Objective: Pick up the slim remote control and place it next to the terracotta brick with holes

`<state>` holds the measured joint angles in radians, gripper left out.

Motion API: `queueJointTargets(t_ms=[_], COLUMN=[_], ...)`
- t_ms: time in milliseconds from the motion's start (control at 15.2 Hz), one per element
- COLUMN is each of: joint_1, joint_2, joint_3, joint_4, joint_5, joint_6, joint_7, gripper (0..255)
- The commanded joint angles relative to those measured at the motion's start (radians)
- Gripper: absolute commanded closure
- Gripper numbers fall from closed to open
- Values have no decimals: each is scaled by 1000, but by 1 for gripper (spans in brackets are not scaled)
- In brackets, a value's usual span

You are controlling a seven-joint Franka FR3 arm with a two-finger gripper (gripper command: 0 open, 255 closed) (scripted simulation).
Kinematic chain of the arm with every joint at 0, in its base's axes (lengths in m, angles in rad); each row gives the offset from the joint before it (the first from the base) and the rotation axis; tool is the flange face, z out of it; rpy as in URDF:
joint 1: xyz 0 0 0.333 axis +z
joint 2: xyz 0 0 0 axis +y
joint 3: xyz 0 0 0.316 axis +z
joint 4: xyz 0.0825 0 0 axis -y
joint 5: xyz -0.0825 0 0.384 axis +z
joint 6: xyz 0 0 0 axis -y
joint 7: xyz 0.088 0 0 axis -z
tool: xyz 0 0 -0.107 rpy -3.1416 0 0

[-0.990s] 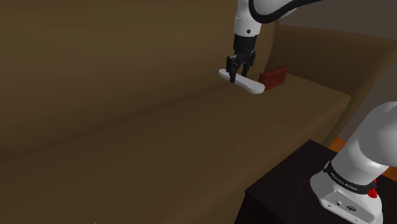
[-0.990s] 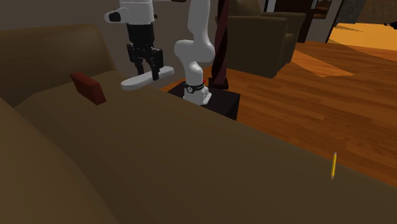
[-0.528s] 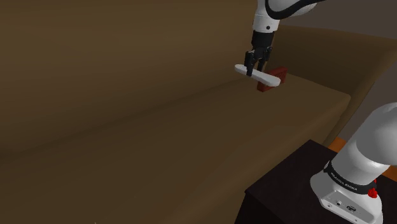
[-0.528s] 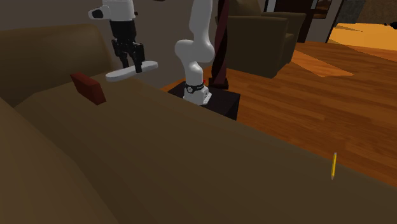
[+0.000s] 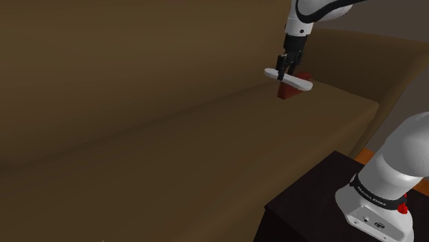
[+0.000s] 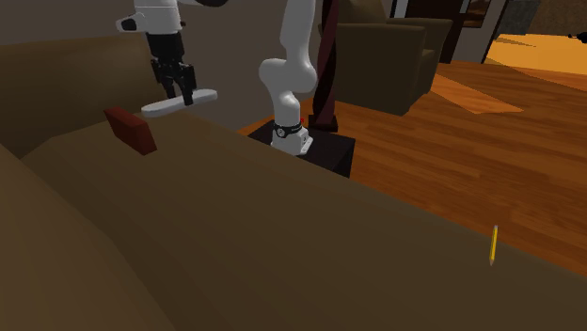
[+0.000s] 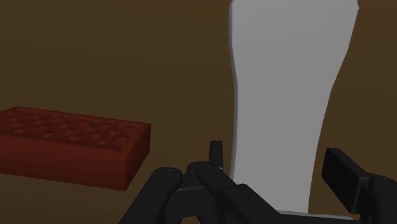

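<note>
now we grip the white remote (image 5: 294, 82) across its width, fingers (image 7: 347, 181) clenched on it, level above the sofa seat (image 5: 206, 151) and near the dark red brick (image 7: 70, 143), likely so that a straight descent lays it alongside.

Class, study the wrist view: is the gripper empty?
No, the gripper is shut on the white remote control, which is clasped between its two black fingers.

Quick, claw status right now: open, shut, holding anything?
Claw: shut on the white remote, held above the sofa close to the red brick.
</note>
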<state>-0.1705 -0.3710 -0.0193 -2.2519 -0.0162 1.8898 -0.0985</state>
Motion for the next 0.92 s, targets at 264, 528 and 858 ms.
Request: queueJointTargets(t_ms=[264, 528, 858], joint_1=[-2, -2, -2], joint_2=[15, 29, 52], joint_3=[-3, -3, -4], joint_4=[-68, -110, -158], joint_5=[-1, -2, -2], joint_6=[84, 140, 211], joint_7=[-3, -3, -3], gripper=[255, 255, 255])
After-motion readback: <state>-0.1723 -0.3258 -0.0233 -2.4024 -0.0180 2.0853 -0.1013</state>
